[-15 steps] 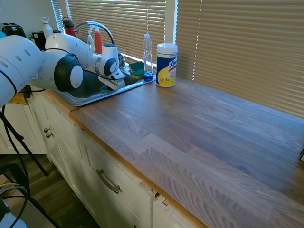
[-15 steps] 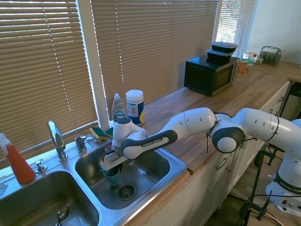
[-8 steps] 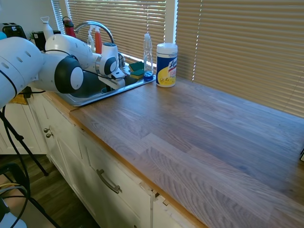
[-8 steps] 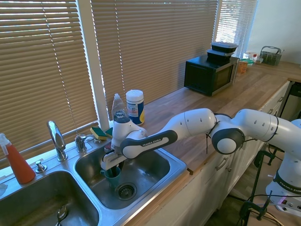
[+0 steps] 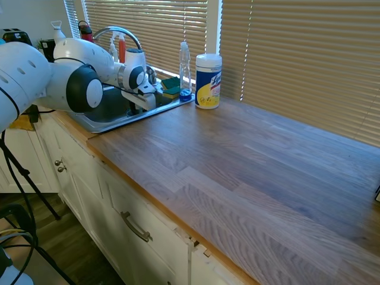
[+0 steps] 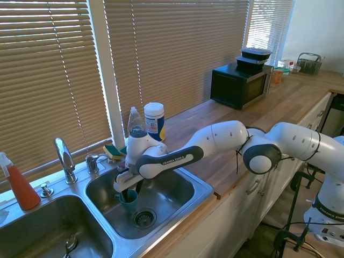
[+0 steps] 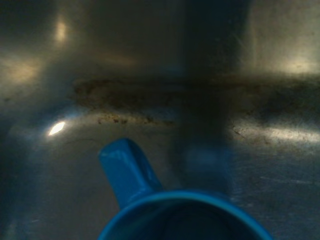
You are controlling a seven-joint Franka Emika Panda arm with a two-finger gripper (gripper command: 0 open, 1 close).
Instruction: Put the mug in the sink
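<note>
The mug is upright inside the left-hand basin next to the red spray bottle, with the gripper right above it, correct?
Not quite. The second exterior view shows the mug upright in the sink's other basin, the one nearer the wipes canister, beside the drain. The gripper is at its rim.

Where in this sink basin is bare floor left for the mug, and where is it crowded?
Bare steel lies right of the drain, toward the sink's counter-side wall. Crowded at the back-left, where the pincer hangs and the mug stands, and behind the rim by the sponges.
</note>
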